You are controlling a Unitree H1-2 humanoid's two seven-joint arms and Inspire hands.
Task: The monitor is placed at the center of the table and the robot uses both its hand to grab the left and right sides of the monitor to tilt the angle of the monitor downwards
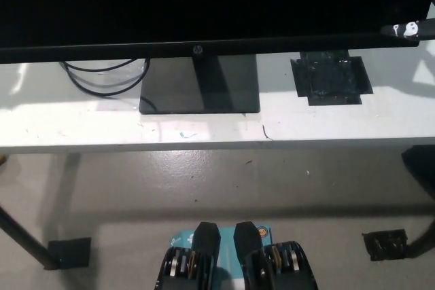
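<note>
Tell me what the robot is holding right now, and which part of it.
It cannot be told. Only a bit of the black right hand shows, at the monitor's lower right edge; the left hand is out of view.

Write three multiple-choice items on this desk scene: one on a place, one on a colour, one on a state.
1. Where does the black taped patch lie on the table?
A. right of the monitor's base
B. left of the base
C. on the floor

2. What colour is the monitor base?
A. white
B. black
C. teal

3. How is the monitor screen?
A. showing a picture
B. cracked
C. dark

Answers: 1 A, the patch sits to the picture's right of the base. 2 B, the flat stand is glossy black. 3 C, the panel shows only black. The dark cables loop left of the base.
</note>
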